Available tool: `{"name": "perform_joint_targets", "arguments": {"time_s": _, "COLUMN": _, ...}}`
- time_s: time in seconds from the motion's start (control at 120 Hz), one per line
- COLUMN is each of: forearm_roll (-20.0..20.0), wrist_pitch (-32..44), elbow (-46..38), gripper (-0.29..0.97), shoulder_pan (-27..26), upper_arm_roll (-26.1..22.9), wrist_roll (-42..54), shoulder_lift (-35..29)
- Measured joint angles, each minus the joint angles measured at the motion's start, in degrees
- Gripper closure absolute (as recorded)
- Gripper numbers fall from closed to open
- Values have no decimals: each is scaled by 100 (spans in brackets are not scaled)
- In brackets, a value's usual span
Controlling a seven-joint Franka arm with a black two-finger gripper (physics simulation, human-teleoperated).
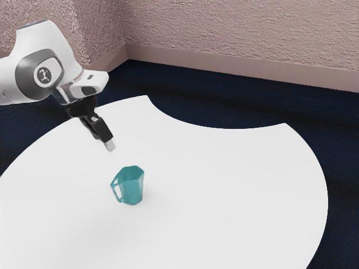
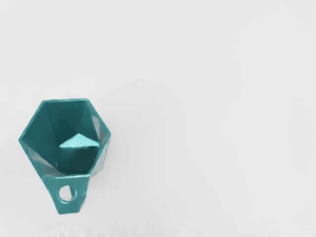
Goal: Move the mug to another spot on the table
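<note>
A teal faceted mug [image 1: 129, 185] stands upright on the white table [image 1: 224, 185], with its handle toward the exterior view's left. My gripper [image 1: 110, 145] hangs in the air above the mug and a little toward the exterior view's upper left, apart from it and pointing down at a slant. In the wrist view I look down into the mug [image 2: 64, 148], which is empty, with its looped handle [image 2: 67, 195] in sight.
The white table has a curved edge, and a rounded notch [image 1: 219, 120] cuts into its far side. Dark blue floor [image 1: 314, 106] surrounds it, with a pink textured wall [image 1: 241, 28] behind. Bare tabletop extends toward the exterior view's right of the mug.
</note>
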Motion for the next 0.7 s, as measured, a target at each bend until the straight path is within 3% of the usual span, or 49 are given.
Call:
{"name": "perform_joint_targets", "arguments": {"time_s": 0.1, "forearm_roll": 561, "wrist_pitch": -843, "elbow": 1148, "gripper": 0, "shoulder_pan": 30, "upper_arm_roll": -4, "wrist_roll": -403, "shoulder_lift": 382}}
{"name": "perform_joint_targets", "arguments": {"time_s": 0.283, "forearm_roll": 1284, "wrist_pitch": -1911, "elbow": 3259, "gripper": 0, "shoulder_pan": 10, "upper_arm_roll": -81, "wrist_roll": -1060, "shoulder_lift": 1777}}
{"name": "perform_joint_targets", "arguments": {"time_s": 0.5, "forearm_roll": 1797, "wrist_pitch": -2250, "elbow": 3583, "gripper": 0, "shoulder_pan": 1, "upper_arm_roll": -32, "wrist_roll": -1622, "shoulder_lift": 1930}}
{"name": "perform_joint_targets", "arguments": {"time_s": 0.6, "forearm_roll": 1849, "wrist_pitch": -2329, "elbow": 3615, "gripper": 0, "shoulder_pan": -801, "upper_arm_roll": 794, "wrist_roll": -1824, "shoulder_lift": 1888}}
{"name": "perform_joint_targets", "arguments": {"time_s": 0.7, "forearm_roll": 1855, "wrist_pitch": -2356, "elbow": 3607, "gripper": 0, "shoulder_pan": -858, "upper_arm_roll": 844, "wrist_roll": -2007, "shoulder_lift": 1875}}
